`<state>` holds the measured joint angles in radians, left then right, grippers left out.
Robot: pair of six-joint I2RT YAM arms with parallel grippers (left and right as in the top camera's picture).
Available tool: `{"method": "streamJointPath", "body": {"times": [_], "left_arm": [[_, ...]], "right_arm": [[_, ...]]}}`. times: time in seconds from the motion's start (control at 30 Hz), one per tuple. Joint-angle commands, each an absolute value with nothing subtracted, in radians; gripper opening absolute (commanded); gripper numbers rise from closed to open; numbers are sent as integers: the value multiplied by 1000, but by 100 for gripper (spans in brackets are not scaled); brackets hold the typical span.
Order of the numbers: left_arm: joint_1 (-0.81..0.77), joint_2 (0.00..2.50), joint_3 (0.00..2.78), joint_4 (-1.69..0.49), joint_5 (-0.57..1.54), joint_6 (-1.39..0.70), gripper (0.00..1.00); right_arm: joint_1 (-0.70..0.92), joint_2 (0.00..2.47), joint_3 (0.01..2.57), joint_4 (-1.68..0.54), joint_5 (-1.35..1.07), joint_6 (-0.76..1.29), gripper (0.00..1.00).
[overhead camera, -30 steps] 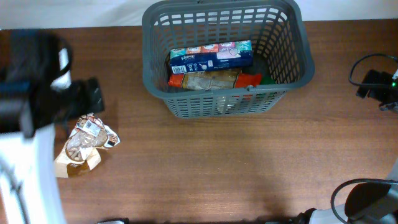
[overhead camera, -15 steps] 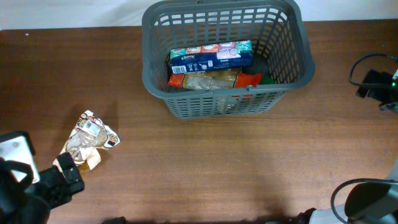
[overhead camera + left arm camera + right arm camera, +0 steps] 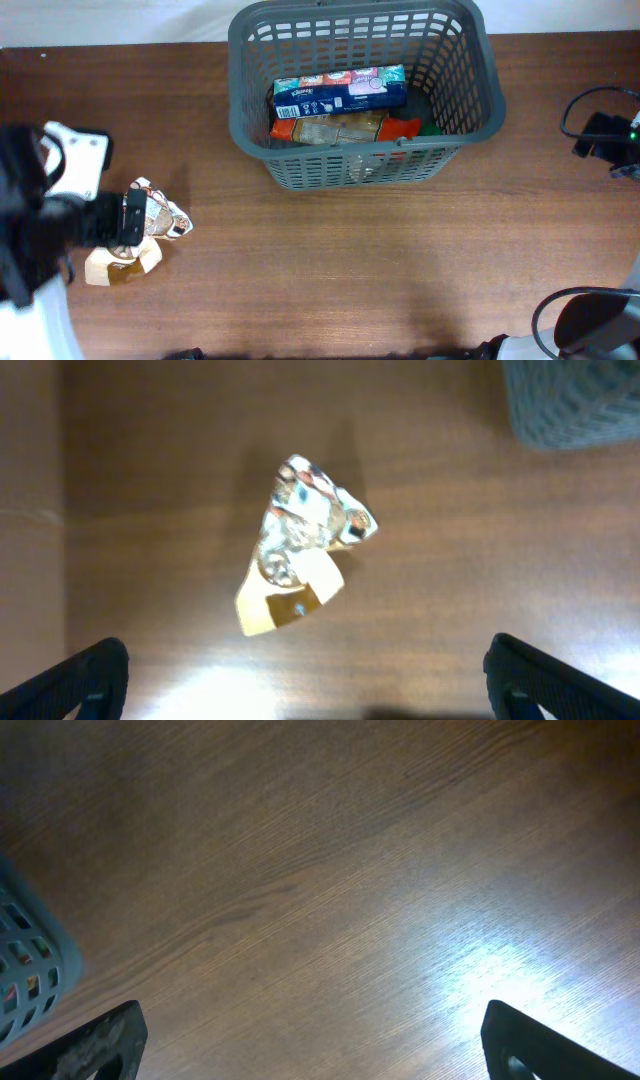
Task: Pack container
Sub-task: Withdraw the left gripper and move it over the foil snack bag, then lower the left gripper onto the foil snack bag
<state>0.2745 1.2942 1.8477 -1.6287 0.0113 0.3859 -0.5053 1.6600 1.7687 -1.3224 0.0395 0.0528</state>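
Note:
The container (image 3: 252,128), a dark grey slotted basket, stands at the back middle of the table. In it lie a blue tissue box (image 3: 340,90) and orange, brown and red packets (image 3: 338,128). A crinkled yellow and white snack packet (image 3: 152,232) lies on the table at the left, and shows in the left wrist view as well (image 3: 305,550). My left gripper (image 3: 130,216) hovers over the packet's left part, open (image 3: 320,685), with the packet centred below its fingers. My right gripper (image 3: 320,1045) is open over bare wood.
A corner of the basket (image 3: 580,400) shows at the top right of the left wrist view, and its wall (image 3: 25,970) at the left edge of the right wrist view. Black cables and part of the right arm (image 3: 605,135) sit at the table's right edge.
My left arm swung from the upper left down to the lower left corner, then back up beside the snack packet. The packet, the basket and the right arm have not moved.

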Motion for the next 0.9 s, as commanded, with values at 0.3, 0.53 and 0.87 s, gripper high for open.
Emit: {"method": "streamJointPath", "body": {"times": [0.3,0.53,0.87], "left_arm": [[271,1360,1831,-1687,64,399,100],[271,1206,1779,-1676,63,456,99],[271,941,1615,-1597,-191,477,100]], "right_arm": [[-512,1662,1764,-1319,37,61,99],[-512,1662,1764,-1319,37,61,99],[-512,1662,1764,-1319,37,61,99]]}}
